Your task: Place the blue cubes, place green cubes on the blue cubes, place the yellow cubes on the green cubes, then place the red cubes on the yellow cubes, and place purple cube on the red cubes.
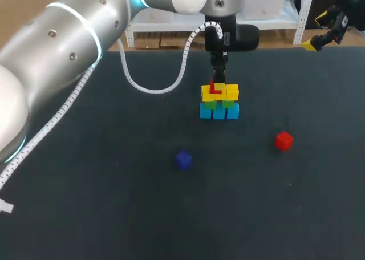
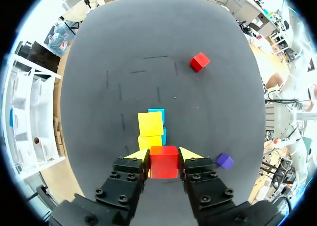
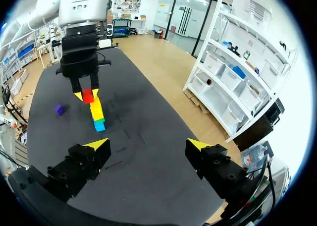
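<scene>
Head view, step in hand: the left gripper [image 1: 218,77] pinches a small plain held red cube [image 1: 214,89] at the top of the stack. The stack is a row of light blue cubes [image 1: 219,113], then green cubes [image 1: 210,105], then bright yellow cubes [image 1: 231,92]. To my eye the red layer is only beginning.
Head view, waiting pieces: a loose red cube [image 1: 284,140] and a small dark purple cube [image 1: 183,159] lie well apart on the black cloth-topped table [image 1: 85,203].
Left wrist view, grip: both yellow tips press the held red cube from two sides. It sits over the near yellow cube, but I cannot tell whether it rests on it.
Left wrist view, next move: it calls for a square release and a straight lift, so the yellow row is not nudged. The loose red cube comes after that.
Right wrist view, pincer: the right gripper [image 3: 148,146] stands wide and holds nothing, well away from the stack.
Writing: I can read none on the cubes or the table.
</scene>
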Controlling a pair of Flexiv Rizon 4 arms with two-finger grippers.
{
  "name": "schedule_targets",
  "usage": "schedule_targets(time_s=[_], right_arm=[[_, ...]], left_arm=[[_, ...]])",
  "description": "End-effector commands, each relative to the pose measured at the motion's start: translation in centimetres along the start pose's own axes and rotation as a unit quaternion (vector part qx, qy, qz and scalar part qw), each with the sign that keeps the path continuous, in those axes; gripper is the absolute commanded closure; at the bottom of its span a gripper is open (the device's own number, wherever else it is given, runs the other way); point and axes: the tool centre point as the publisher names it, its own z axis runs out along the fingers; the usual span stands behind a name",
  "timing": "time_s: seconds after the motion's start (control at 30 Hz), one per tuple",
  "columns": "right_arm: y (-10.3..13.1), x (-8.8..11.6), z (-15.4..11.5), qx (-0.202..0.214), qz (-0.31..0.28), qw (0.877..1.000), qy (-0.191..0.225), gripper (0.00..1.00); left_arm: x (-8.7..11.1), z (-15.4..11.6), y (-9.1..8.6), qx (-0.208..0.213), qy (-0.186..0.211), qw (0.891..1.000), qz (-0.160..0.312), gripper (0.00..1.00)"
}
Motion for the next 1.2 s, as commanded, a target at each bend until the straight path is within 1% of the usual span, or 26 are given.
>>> schedule_targets(time_s=[0.03, 0.4, 0.9, 0.93, 0.97, 1.0, 1.03, 1.07, 1.1, 1.17, 1.2], right_arm=[[-0.1, 0.1, 0.0, -0.002, -0.001, 1.0, -0.002, 0.0], [-0.1, 0.1, 0.0, -0.002, -0.001, 1.0, -0.002, 0.0], [-0.1, 0.1, 0.0, -0.002, -0.001, 1.0, -0.002, 0.0], [-0.1, 0.1, 0.0, -0.002, -0.001, 1.0, -0.002, 0.0], [-0.1, 0.1, 0.0, -0.002, -0.001, 1.0, -0.002, 0.0], [-0.1, 0.1, 0.0, -0.002, -0.001, 1.0, -0.002, 0.0], [-0.1, 0.1, 0.0, -0.002, -0.001, 1.0, -0.002, 0.0], [-0.1, 0.1, 0.0, -0.002, -0.001, 1.0, -0.002, 0.0], [-0.1, 0.1, 0.0, -0.002, -0.001, 1.0, -0.002, 0.0], [-0.1, 0.1, 0.0, -0.002, -0.001, 1.0, -0.002, 0.0], [-0.1, 0.1, 0.0, -0.002, -0.001, 1.0, -0.002, 0.0]], left_arm=[[-0.1, 0.0, 1.0, 0.009, 0.0, 1.0, -0.001, 1.0], [0.3, -0.3, 1.4, 0.004, -0.006, 1.0, -0.002, 1.0], [0.3, 0.0, 2.0, 0.011, -0.013, 1.0, 0.0, 1.0], [0.3, 0.0, 2.0, 0.011, -0.013, 1.0, 0.0, 0.87], [0.3, 0.0, 2.0, 0.011, -0.013, 1.0, 0.001, 0.78], [0.3, 0.0, 2.0, 0.011, -0.014, 1.0, 0.001, 0.65], [0.3, 0.0, 2.0, 0.011, -0.014, 1.0, 0.002, 0.54], [0.3, 0.0, 2.0, 0.011, -0.014, 1.0, 0.003, 0.26], [0.3, 0.0, 2.0, 0.011, -0.015, 1.0, 0.003, 0.16], [0.2, 0.0, 2.0, 0.012, -0.016, 1.0, 0.006, 0.03], [0.2, 0.0, 2.0, 0.012, -0.016, 1.0, 0.007, 0.0]])
